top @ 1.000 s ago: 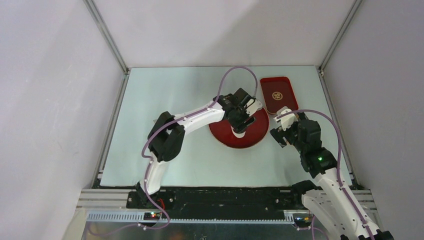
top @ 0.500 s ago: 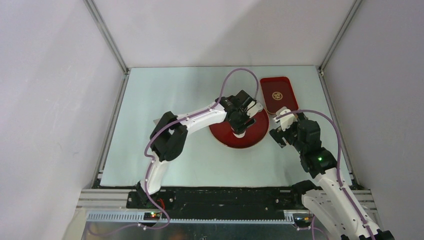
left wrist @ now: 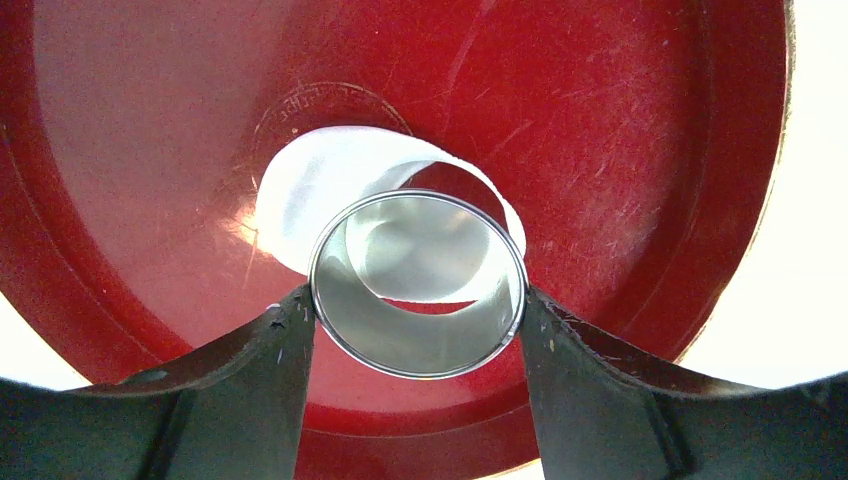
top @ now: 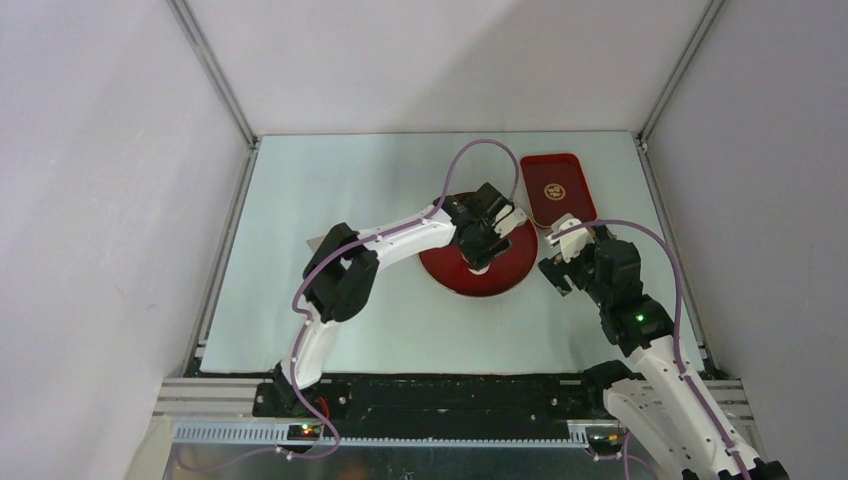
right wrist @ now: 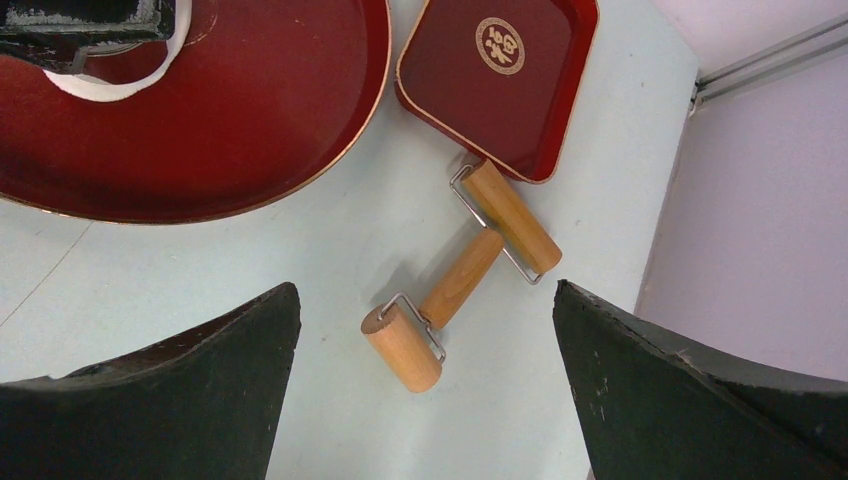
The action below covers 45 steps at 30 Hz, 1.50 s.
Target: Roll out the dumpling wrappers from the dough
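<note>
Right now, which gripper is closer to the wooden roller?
Right. The right gripper hangs open directly over the wooden roller; the left gripper is off over the red plate, shut on the metal ring.

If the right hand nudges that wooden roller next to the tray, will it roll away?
Probably, along its handle: the wooden roller rests on two round drums lying crosswise to it. Toward the tray it likely stops, since the bigger drum sits at the rim. It looks rigid, so it should move as one piece.
</note>
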Each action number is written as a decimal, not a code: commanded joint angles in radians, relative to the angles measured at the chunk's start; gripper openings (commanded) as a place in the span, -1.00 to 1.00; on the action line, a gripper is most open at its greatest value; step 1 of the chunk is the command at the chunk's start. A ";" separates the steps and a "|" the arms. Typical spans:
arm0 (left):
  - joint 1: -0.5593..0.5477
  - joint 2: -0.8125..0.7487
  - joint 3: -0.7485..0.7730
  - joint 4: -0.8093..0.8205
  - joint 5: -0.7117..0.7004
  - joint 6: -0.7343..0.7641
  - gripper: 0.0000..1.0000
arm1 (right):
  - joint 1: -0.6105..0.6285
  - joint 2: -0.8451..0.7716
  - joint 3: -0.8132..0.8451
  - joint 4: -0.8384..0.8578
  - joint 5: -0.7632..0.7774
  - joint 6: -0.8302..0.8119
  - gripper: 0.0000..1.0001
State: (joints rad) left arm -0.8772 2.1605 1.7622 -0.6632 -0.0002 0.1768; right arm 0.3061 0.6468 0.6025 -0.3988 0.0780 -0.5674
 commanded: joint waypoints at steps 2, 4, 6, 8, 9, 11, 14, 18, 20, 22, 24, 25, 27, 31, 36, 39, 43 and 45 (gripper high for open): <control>-0.006 0.010 0.050 0.010 -0.027 0.009 -0.19 | 0.008 -0.013 0.002 0.014 -0.013 0.019 0.99; -0.006 0.011 0.050 0.010 -0.027 0.010 -0.19 | 0.009 -0.013 0.002 0.014 -0.014 0.018 0.99; -0.005 0.013 0.050 0.011 -0.027 0.010 -0.19 | 0.009 -0.015 0.002 0.014 -0.016 0.019 0.99; -0.006 0.014 0.051 0.011 -0.026 0.009 -0.19 | 0.010 -0.015 0.002 0.013 -0.016 0.019 0.99; -0.007 0.015 0.051 0.010 -0.026 0.010 -0.19 | 0.011 -0.015 0.002 0.012 -0.018 0.018 0.99; -0.006 0.020 0.050 0.010 -0.026 0.010 -0.19 | 0.011 -0.015 0.002 0.012 -0.019 0.018 0.99; -0.007 0.024 0.050 0.011 -0.027 0.009 -0.19 | 0.011 -0.015 0.002 0.010 -0.021 0.018 0.99; -0.010 0.030 0.049 0.010 -0.033 0.011 -0.20 | 0.014 -0.015 0.002 0.008 -0.025 0.018 0.99; -0.010 0.033 0.047 0.011 -0.033 0.013 -0.20 | 0.015 -0.016 0.002 0.007 -0.027 0.018 0.99; -0.011 0.036 0.045 0.010 -0.034 0.012 -0.21 | 0.016 -0.016 0.002 0.006 -0.027 0.017 0.99; -0.013 0.041 0.045 0.010 -0.033 0.013 -0.22 | 0.017 -0.016 0.002 0.005 -0.029 0.018 0.99; -0.013 0.043 0.044 0.011 -0.032 0.013 -0.23 | 0.017 -0.017 0.002 0.005 -0.030 0.018 0.99; -0.015 0.048 0.041 0.010 -0.032 0.013 -0.24 | 0.018 -0.018 0.002 0.004 -0.032 0.018 0.99; -0.020 0.056 0.040 0.010 -0.033 0.016 -0.25 | 0.019 -0.017 0.002 0.002 -0.035 0.018 0.99; -0.023 0.068 0.040 0.011 -0.038 0.021 -0.27 | 0.021 -0.016 0.002 0.002 -0.039 0.017 0.99; -0.025 0.070 0.039 0.010 -0.039 0.024 -0.32 | 0.022 -0.017 0.001 0.001 -0.040 0.018 0.99; -0.027 0.077 0.035 0.009 -0.040 0.028 -0.35 | 0.022 -0.018 0.002 0.000 -0.043 0.018 0.99; -0.029 0.081 0.029 0.009 -0.039 0.030 -0.37 | 0.023 -0.019 0.002 0.000 -0.044 0.018 0.99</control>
State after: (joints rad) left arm -0.8944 2.1929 1.7771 -0.6518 -0.0498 0.1871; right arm 0.3244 0.6411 0.6025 -0.4000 0.0441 -0.5674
